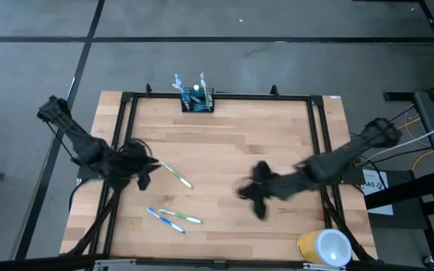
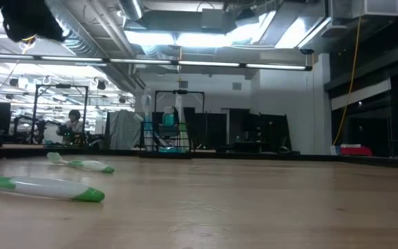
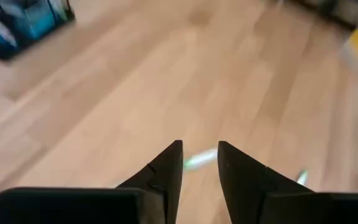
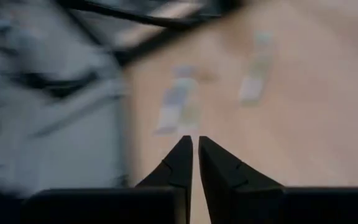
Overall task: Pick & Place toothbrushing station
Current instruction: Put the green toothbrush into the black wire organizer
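Currently: caddy (image 1: 198, 100) upright at far edge of table (image 1: 224, 143), centre, holding brushes.
Three loose toothbrushes lie near-left: one (image 1: 176, 175) just right of left gripper (image 1: 146, 173), two (image 1: 173, 219) nearer. Left gripper's fingers apart, empty. Right gripper (image 1: 256, 202) near-right of centre, fingers nearly together, empty. Yellow cup (image 1: 324, 247) at near-right corner.

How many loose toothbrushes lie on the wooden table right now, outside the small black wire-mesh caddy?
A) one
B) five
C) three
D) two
C: the high view shows one green-and-white toothbrush near the left gripper, plus a blue one and a green one lying together nearer the front edge; the small black wire-mesh caddy stands at the far edge.
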`<action>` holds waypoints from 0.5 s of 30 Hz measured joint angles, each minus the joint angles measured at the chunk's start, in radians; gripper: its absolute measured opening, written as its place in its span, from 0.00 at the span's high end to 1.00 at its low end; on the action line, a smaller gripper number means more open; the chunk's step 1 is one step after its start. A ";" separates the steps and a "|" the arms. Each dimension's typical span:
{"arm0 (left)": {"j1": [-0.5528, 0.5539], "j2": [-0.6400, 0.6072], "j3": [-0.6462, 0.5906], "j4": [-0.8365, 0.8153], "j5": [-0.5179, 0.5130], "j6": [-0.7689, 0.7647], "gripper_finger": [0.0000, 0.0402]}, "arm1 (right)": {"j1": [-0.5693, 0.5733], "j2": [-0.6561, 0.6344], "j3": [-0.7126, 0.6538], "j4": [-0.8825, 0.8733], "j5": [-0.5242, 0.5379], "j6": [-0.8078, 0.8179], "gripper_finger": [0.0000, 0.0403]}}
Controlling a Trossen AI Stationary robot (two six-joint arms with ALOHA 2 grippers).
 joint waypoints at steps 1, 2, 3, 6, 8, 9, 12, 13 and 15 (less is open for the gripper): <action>0.016 0.025 -0.001 -0.001 0.039 0.012 0.75 | 0.024 -0.045 -0.017 0.024 -0.023 0.021 0.92; 0.034 0.052 0.000 0.002 0.067 0.022 0.74 | 0.045 -0.087 -0.027 0.031 -0.048 0.051 0.92; 0.056 0.083 0.000 0.006 0.099 0.030 0.73 | 0.068 -0.125 -0.034 0.031 -0.065 0.074 0.92; 0.140 0.189 0.000 0.012 0.202 0.048 0.68 | 0.139 -0.220 -0.041 0.021 -0.024 0.106 0.92; 0.211 0.261 -0.001 0.017 0.251 -0.049 0.65 | 0.199 -0.284 -0.041 0.007 0.066 0.105 0.92; 0.247 0.295 -0.005 0.017 0.271 -0.143 0.63 | 0.230 -0.315 -0.041 -0.008 0.115 0.105 0.92; 0.325 0.390 -0.010 0.005 0.340 -0.463 0.57 | 0.325 -0.383 -0.041 -0.064 0.264 0.105 0.92; 0.340 0.417 -0.010 -0.008 0.362 -0.556 0.56 | 0.355 -0.398 -0.041 -0.075 0.311 0.109 0.92; 0.358 0.466 -0.010 -0.005 0.387 -0.721 0.53 | 0.408 -0.417 -0.040 -0.087 0.378 0.108 0.92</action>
